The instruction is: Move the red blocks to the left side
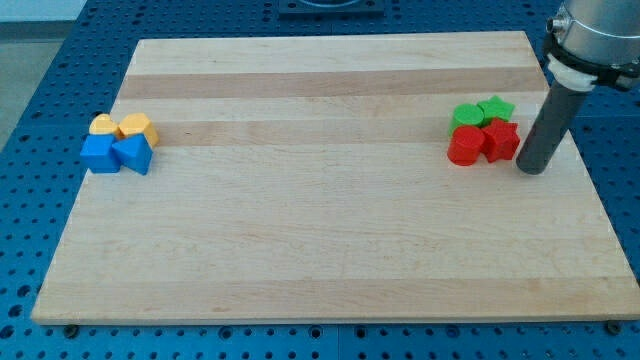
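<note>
Two red blocks sit at the view's right: a red cylinder and a red star, touching each other. Just above them lie a green cylinder and a green star. My tip stands on the board just right of the red star, very close to it. At the view's left a cluster holds a yellow heart, a yellow hexagon, a blue cube and a blue triangle.
The blocks lie on a wooden board resting on a blue perforated table. The arm's grey body is at the view's top right corner.
</note>
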